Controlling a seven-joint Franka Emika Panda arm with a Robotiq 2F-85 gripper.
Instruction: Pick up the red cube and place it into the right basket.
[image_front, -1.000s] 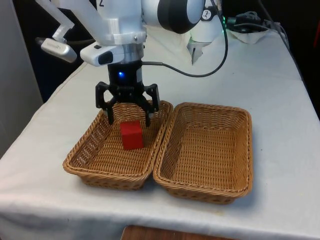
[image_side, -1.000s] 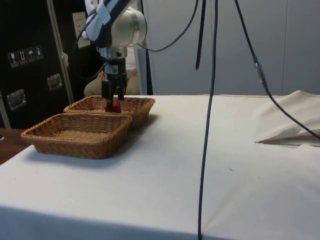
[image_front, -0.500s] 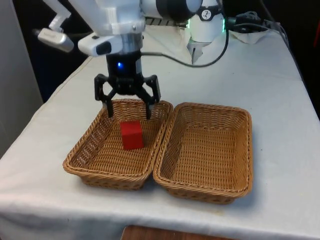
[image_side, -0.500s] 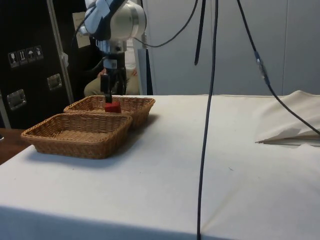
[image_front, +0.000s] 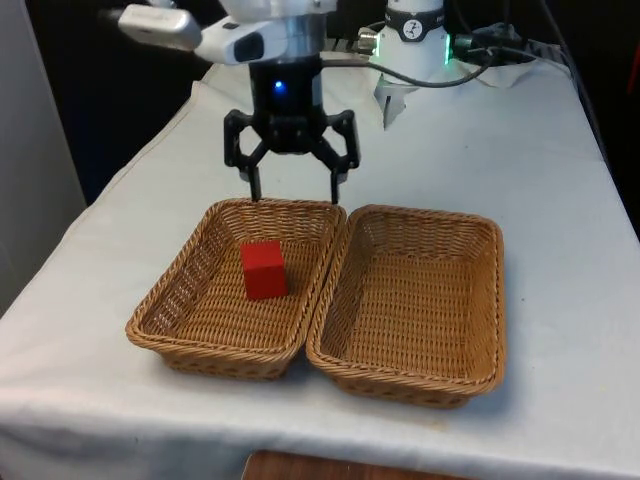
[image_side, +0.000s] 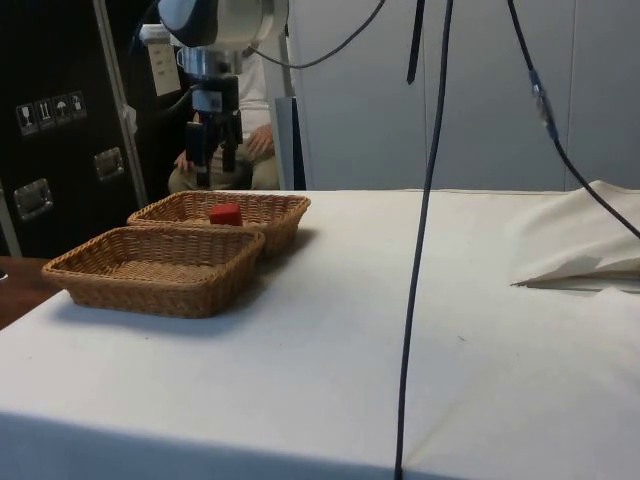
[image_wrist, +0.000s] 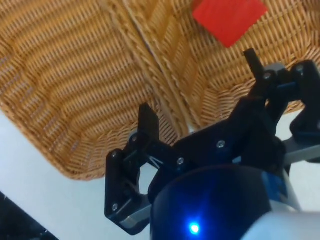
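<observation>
While the small red cube (image_front: 263, 269) sits inside one rectangular woven wicker basket (image_front: 170, 305), touching the empty second basket (image_front: 480, 330), the black two-finger gripper (image_front: 291, 190) hangs spread and empty above their far rims, task seemingly done.

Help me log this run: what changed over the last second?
The gripper rose, open and empty, from over the red cube and drew back past the far rim of the cube's basket. Cube and both baskets stayed put; the other basket holds nothing.
</observation>
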